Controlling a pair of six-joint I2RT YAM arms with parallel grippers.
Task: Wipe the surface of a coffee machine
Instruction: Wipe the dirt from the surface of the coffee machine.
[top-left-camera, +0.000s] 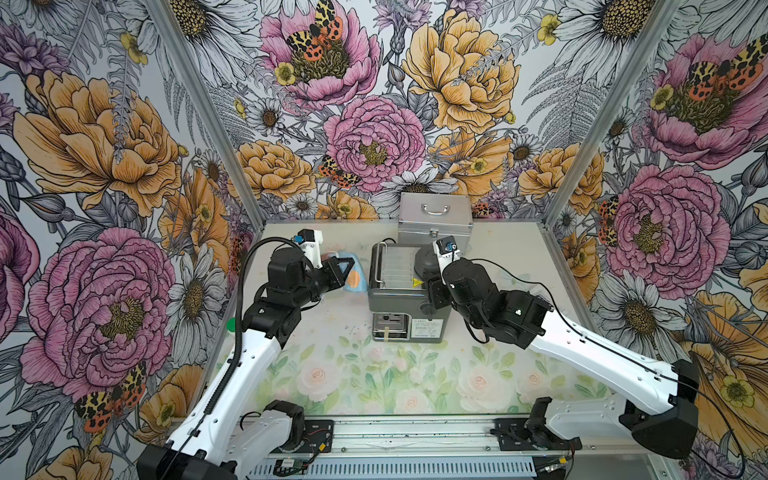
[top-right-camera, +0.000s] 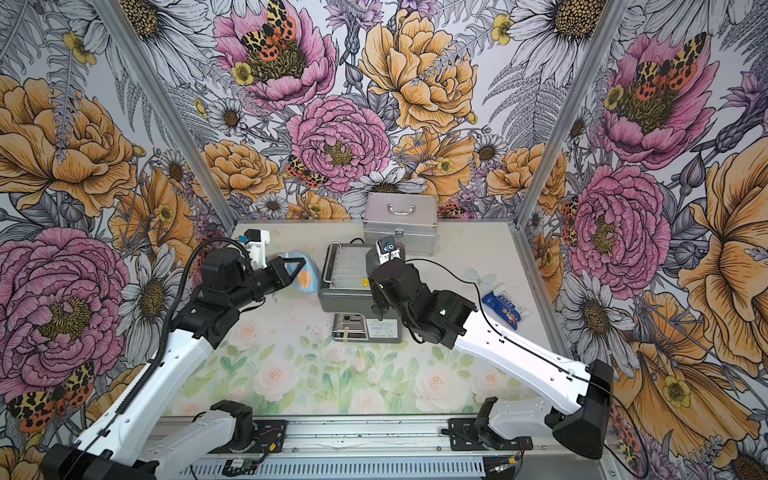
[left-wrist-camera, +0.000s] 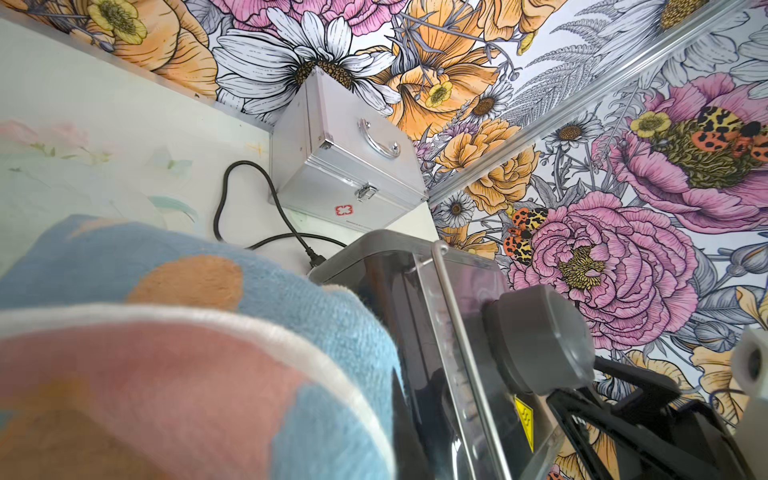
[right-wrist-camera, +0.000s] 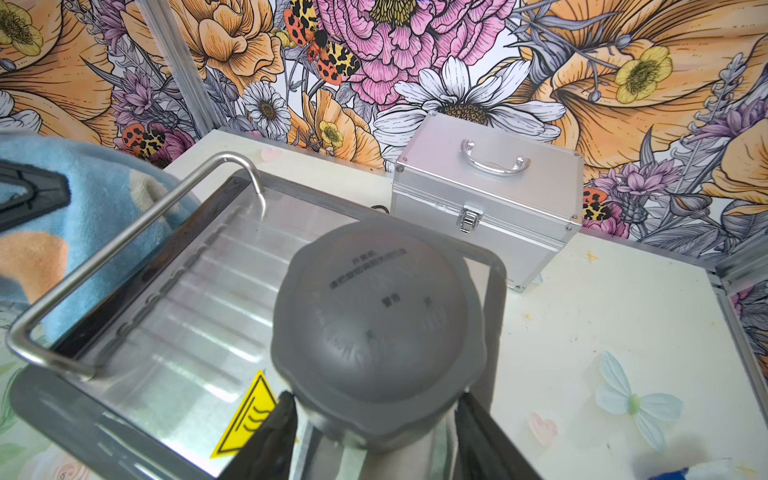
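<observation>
While the L gripper (top-left-camera: 347, 270) is closed on a blue towel (top-left-camera: 354, 279) w/ orange & pink patches, that towel sits up against the left side wall of the coffee machine (top-left-camera: 395, 300), which is centre-frame in both top views. Machine stands upright on the floral table (top-left-camera: 374, 374), front w/ white label facing bottom of frame, ribbed top tray facing up. R gripper (right-wrist-camera: 376, 428) is over the machine's top, right part in frame. Its jaws sit either side of the grey dome cap (right-wrist-camera: 374, 316) at its lower rim, but part open, so it's not clamped on the cap. Yellow warning sticker (right-wrist-camera: 249, 415) is just beside the cap on the tray. Silver aluminium case (top-left-camera: 434, 216) w/ handle is just above the machine in frame, at the back wall; can't tell if they touch. Black power cord (left-wrist-camera: 249, 199) loops on the table btw machine rear & case. Blue/white packet (top-right-camera: 505, 309) lies mid-right of frame in a top view, well apart from the machine, beyond the R arm
</observation>
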